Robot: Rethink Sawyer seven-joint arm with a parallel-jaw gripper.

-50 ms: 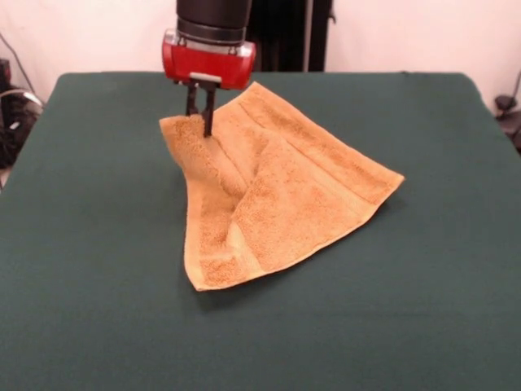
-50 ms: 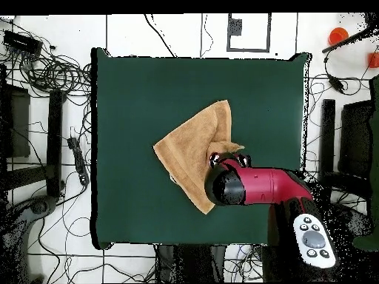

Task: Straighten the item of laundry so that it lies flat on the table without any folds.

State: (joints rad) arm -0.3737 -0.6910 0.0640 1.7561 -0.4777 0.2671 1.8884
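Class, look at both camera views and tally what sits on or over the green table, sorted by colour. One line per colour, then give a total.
Golden-tan: 1, the towel, folded over itself
Red and black: 1, the gripper, closed on the towel's raised corner
Dark green: 1, the table
Total: 3

1 towel (image 1: 277,191), tan, on 1 green surface (image 1: 98,244). 1 robot arm (image 2: 270,185) w/ 1 hand (image 1: 200,122). Fingers (image 1: 208,114): prob 2, close together, hard to separate. Nothing else on surface.
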